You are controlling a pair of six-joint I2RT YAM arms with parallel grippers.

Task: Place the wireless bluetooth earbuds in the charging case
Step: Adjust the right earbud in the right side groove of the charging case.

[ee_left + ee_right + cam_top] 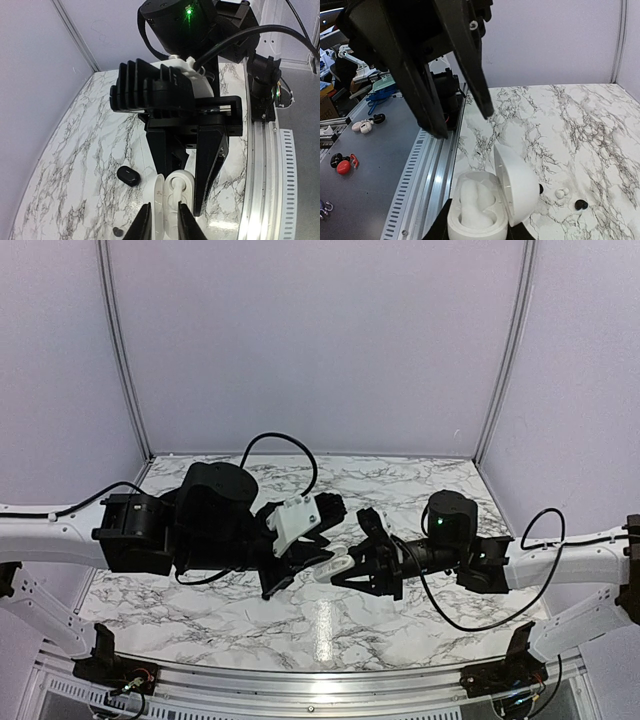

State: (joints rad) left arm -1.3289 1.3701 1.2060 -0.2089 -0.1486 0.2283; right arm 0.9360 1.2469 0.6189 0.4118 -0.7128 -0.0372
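Marble table (pixel 200 615), near its middle: we see the right gripper (pixel 479 230) clamped on the white charging case (pixel 472 200), mouth up, lid standing on the far-edge side. The left gripper (pixel 165 226) is above it, with nothing between its fingertips. A black earbud (pixel 128 176) lies flat just beyond the lid, long axis slanted.

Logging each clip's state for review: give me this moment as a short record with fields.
right gripper: shut on the white charging case, lid open
left gripper: open, fingertips above the case, nothing between them
case cavity: white shapes inside; what they are is unclear
loose on the marble table: black oval piece, small white piece, tiny black piece
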